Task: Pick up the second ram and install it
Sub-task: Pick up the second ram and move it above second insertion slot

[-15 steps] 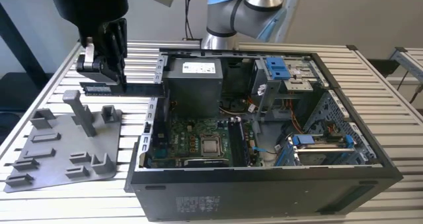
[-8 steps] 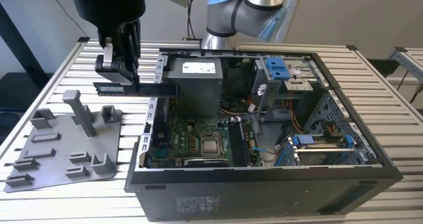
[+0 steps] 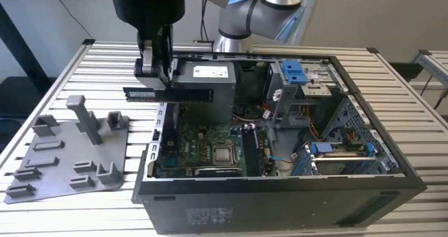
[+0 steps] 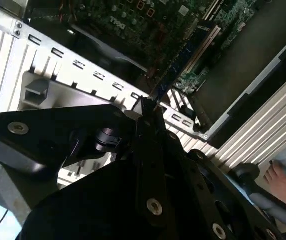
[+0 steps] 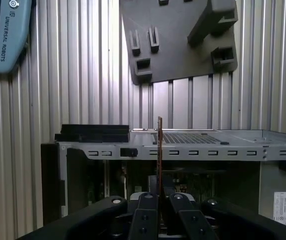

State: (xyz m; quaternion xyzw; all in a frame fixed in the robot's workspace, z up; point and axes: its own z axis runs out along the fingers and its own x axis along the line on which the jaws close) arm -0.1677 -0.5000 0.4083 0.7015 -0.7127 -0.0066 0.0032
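Showing the exterior view first: the gripper [image 3: 158,79] hangs over the open computer case [image 3: 280,200], pinching the second ram [image 3: 185,95]. The stick is held level in the air, crossing above the case's wall on the exterior view's left, well clear of the motherboard [image 3: 210,148] below. A grey tray [image 3: 63,163] with upright pegs lies on the slatted table [image 3: 105,58] just beside the case, on the exterior view's left.

In the second wrist view, the black fingers [image 4: 150,130] meet at their tips, with the motherboard beyond them.

In the first wrist view, the ram [image 5: 159,145] appears edge-on as a thin line rising from between the closed fingers [image 5: 145,212], crossing the case's perforated metal wall [image 5: 207,150]. The tray [image 5: 182,45] lies beyond.
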